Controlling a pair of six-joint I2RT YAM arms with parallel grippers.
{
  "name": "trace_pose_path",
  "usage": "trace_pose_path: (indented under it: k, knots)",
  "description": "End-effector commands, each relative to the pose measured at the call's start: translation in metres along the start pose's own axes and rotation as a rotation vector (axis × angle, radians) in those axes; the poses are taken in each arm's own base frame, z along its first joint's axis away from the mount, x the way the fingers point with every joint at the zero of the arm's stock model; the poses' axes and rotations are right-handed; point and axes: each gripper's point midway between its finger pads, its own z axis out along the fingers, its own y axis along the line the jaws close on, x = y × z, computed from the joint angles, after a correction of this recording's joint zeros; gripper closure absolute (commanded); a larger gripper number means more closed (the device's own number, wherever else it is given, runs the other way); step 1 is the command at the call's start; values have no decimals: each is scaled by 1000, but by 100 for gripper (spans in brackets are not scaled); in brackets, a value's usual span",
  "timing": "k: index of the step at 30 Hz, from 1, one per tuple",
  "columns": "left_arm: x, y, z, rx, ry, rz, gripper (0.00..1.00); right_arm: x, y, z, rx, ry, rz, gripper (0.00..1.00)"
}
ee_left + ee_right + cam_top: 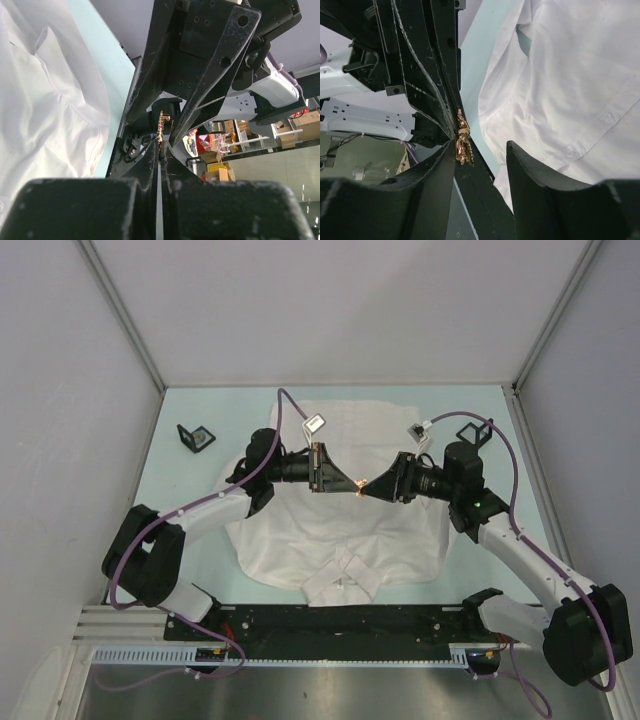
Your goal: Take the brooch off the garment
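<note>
The garment (340,540), a large white shirt, lies flat on the pale green table, collar toward the arms. It also shows in the left wrist view (45,105) and the right wrist view (570,75). The small gold brooch (363,484) is held in the air above the shirt's middle, with no fabric on it. My left gripper (353,483) is shut on the brooch (162,126), pinching it at its fingertips (150,155). My right gripper (376,487) faces it tip to tip and is open. The brooch (462,140) sits beside its left finger (427,175), and its other finger (540,175) stands well apart.
Two small black triangular stands sit on the table, one at the far left (195,437) and one at the far right (478,432). A black rail (340,620) runs along the near edge. Grey walls close in the table at the back and on both sides.
</note>
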Motion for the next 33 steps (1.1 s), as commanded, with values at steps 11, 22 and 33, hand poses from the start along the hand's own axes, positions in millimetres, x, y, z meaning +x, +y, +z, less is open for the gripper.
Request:
trace_pose_path:
  k: [11,22,33]
  knots:
    - [-14,-4,-9,56,-48,17,100,-23,24,0,-85,-94,-61,60]
    - [-13,-3,-11,61,-51,18,100,-21,25,5,-100,-84,-61,66]
    - [-13,-5,-10,65,-50,23,100,-17,23,10,-97,-70,-49,81]
